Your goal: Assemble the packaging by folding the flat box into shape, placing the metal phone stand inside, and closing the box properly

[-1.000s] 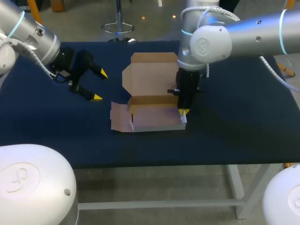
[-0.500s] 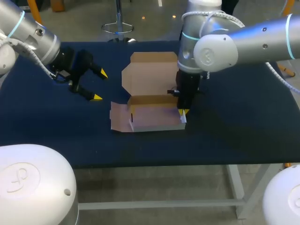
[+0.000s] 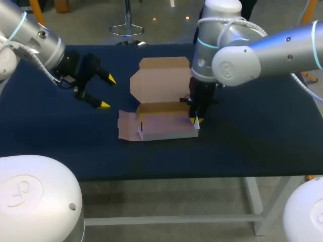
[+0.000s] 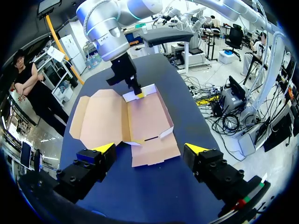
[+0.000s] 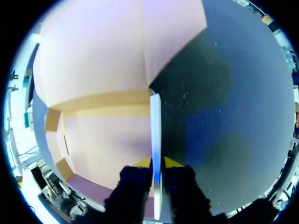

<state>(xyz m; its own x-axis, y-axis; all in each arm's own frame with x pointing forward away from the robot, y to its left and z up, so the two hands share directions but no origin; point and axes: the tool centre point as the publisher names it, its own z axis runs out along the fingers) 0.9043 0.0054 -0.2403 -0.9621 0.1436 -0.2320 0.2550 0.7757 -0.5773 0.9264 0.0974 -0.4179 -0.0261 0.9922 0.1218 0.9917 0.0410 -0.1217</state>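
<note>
Two tools: the right tool [image 3: 196, 121] pinches the upright side flap [image 5: 155, 121] of the half-folded box [image 3: 160, 88] on the bench [image 3: 252, 136]; the left tool [image 3: 107, 92] hangs wide open, well apart.

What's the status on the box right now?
Right claw shut on side flap of box. Left claw open, apart from box. Lid flat open; nothing in the way.
</note>
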